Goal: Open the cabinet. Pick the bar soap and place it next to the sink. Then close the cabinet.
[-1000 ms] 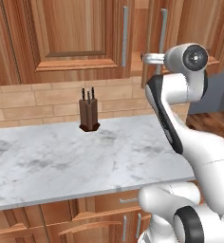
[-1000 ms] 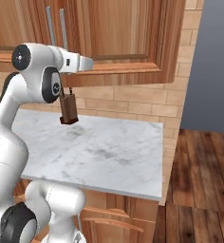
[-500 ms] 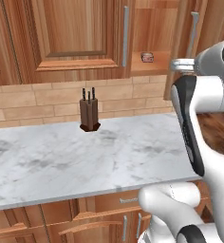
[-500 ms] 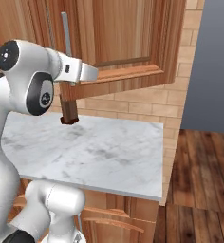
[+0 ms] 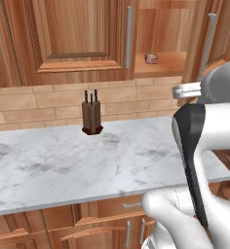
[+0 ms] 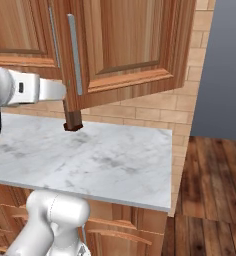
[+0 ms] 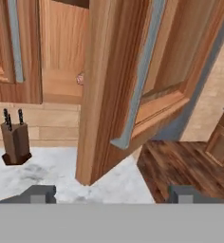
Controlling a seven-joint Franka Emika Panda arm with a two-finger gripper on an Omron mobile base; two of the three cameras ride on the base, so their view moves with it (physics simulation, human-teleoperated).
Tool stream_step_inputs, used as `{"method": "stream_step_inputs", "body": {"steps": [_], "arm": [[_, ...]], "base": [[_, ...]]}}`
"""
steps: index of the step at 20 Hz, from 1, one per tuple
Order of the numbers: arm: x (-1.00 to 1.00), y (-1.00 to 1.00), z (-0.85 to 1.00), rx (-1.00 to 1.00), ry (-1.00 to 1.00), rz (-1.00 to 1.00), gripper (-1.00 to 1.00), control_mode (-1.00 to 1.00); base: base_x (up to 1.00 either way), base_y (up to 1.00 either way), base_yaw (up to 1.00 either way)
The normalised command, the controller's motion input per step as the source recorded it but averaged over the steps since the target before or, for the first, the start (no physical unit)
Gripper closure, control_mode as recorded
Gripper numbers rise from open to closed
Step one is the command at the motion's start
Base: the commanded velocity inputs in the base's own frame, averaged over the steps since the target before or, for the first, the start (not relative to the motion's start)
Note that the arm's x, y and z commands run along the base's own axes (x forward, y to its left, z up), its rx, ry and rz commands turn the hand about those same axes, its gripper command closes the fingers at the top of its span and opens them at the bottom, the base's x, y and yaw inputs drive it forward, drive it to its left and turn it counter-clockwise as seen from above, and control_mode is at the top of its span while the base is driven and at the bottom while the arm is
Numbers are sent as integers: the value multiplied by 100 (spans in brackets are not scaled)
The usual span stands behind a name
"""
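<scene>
Reddish-brown wood makes up the cabinet (image 5: 78,44), whose right door (image 6: 125,45) is swung out wide over the counter while the left door is shut. In the right base view the long silver bar handle (image 6: 75,55) of the open door is seen running down its free edge, and in the hand view the same door (image 7: 133,76) stands edge-on just ahead of the claw, its handle (image 7: 140,80) slanting down to a bent lower end.

The gripper (image 7: 111,192) is seen with its two dark finger tips (image 7: 40,193) set well apart at the bottom of the hand view, clamped on nothing; the lower corner of the door lies between them and a little beyond, and whether it is touched cannot be told.

The bar soap (image 5: 151,59) is seen as a small reddish packet lying on the lowest shelf inside the opened compartment, toward its left side. In the hand view only a sliver of it (image 7: 79,79) is shown past the door's edge.

On the grey-veined marble counter (image 5: 63,165) a dark knife block (image 5: 91,118) is stood near the brick backsplash, below the shut left door. Wooden floor boards (image 6: 210,190) are seen to the right of the counter's end.
</scene>
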Motion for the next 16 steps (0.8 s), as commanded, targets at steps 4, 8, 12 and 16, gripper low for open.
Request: {"method": "stream_step_inputs", "body": {"steps": [4,8,12,16], "arm": [[7,99,-4,-37,-1,0,-100,-100],[65,70,6,-38,6,-7,-100,-100],[74,39,1,-42,18,-11,-100,-100],[81,-15,0,-27,28,-11,-100,-100]], "base": [[0,0,0],[0,0,0],[0,0,0],[0,0,0]]}}
